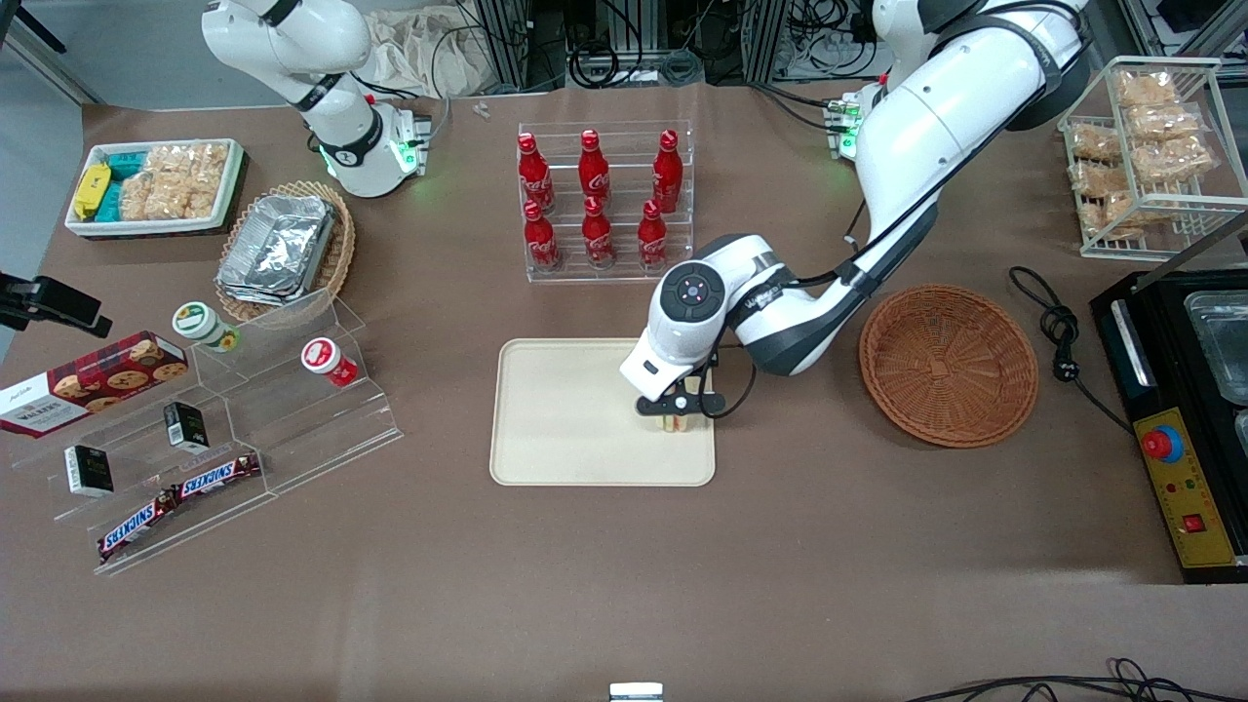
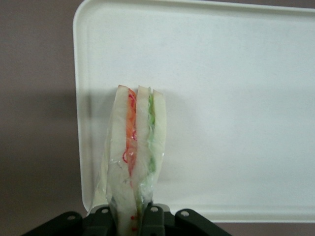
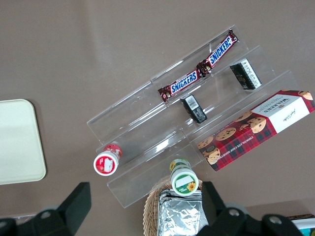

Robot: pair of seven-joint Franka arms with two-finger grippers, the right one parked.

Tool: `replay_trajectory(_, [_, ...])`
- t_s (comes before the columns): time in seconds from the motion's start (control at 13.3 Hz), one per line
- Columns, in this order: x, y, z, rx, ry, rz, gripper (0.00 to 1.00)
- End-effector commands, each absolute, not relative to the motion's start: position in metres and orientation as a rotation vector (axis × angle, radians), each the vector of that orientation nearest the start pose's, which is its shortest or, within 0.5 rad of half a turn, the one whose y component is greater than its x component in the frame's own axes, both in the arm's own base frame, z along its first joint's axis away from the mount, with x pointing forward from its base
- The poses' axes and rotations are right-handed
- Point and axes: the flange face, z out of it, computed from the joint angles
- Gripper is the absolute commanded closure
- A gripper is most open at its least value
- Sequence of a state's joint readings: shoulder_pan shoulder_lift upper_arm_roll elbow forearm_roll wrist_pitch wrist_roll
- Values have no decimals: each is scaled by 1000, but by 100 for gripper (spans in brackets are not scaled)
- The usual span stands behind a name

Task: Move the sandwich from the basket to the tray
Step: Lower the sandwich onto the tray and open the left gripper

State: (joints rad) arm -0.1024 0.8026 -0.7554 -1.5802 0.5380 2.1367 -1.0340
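Note:
The sandwich (image 1: 673,421), a pale wedge with orange and green filling in clear wrap, stands on edge between the fingers of my left gripper (image 1: 680,409). The gripper is shut on it, low over the cream tray (image 1: 575,419), near the middle of the tray's edge toward the working arm's end. In the left wrist view the sandwich (image 2: 138,137) sticks out from the gripper (image 2: 130,220) over the tray (image 2: 226,98). I cannot tell whether it touches the tray. The reddish-brown basket (image 1: 948,363) lies empty beside the tray, toward the working arm's end.
A clear rack of red cola bottles (image 1: 595,200) stands farther from the camera than the tray. An acrylic stepped stand (image 1: 224,429) with snacks, a tan basket of foil containers (image 1: 283,249) and a white bin (image 1: 156,185) lie toward the parked arm's end. A black cable (image 1: 1058,336) lies beside the basket.

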Motion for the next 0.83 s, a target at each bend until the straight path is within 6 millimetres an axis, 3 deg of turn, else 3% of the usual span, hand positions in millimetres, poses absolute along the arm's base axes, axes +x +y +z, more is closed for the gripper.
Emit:
replay_trajectory(0.0, [536,-453,248,-3178,-37,52,97])
replay_trajectory(0.08, [538,-455,248,-3199,-47,36,95])
replay_trajectory(0.15, [540,-458,247,-3223,-53,24,87])
replay_trajectory(0.3, [538,-464,244,-3247,-30,-6,1])
replay_trajectory(0.45, [539,-465,253,-3246,-22,-37,0])
replay_trajectory(0.75, [553,-450,334,-3170,-77,-132,0])
